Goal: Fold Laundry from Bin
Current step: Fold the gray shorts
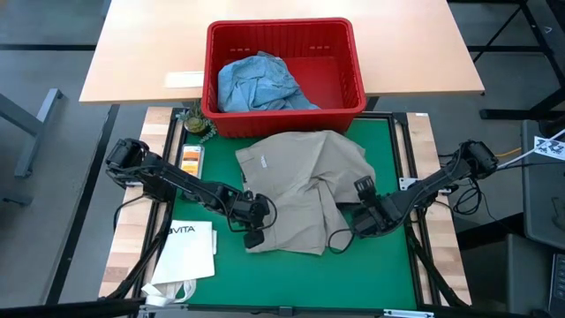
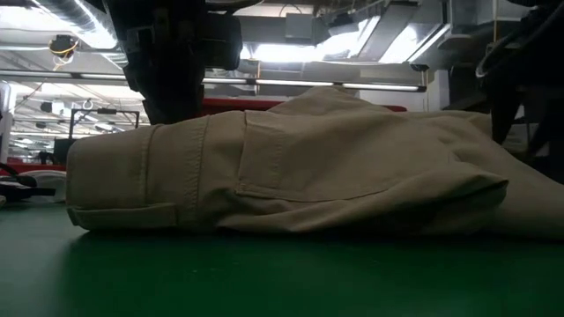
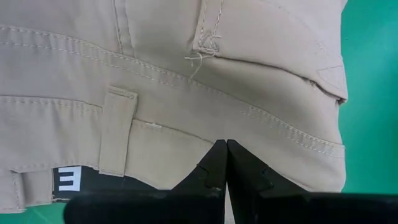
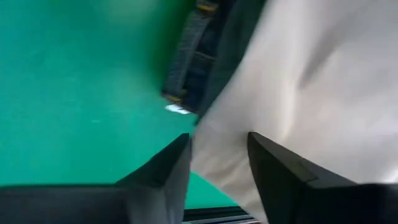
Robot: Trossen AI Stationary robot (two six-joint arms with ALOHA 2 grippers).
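A khaki-tan garment (image 1: 305,181) lies crumpled on the green mat (image 1: 388,265), its pocket and waistband toward the near left (image 2: 176,176). My left gripper (image 1: 252,219) is shut at the garment's near left edge. My right gripper (image 1: 360,216) stands open at the garment's near right edge, pointing steeply down. A fold of the khaki cloth (image 4: 217,155) shows in the gap between its fingers. The red bin (image 1: 282,26) stands beyond the mat with light blue denim (image 1: 260,81) inside. My left gripper pinches the edge of the garment's waistband (image 3: 205,140), a little beside a belt loop (image 3: 118,130), between its two fingertips. The fingers slant down from the table's left side. The cloth lies on the mat, not lifted. Whether my right gripper touches the cloth, I cannot tell.
A white paper bag (image 1: 190,252) printed "VITA" lies at the near left, partly off the mat. A small orange box (image 1: 190,159) and a small dark object (image 1: 199,124) sit by the mat's left edge. Bare green mat lies along the near side.
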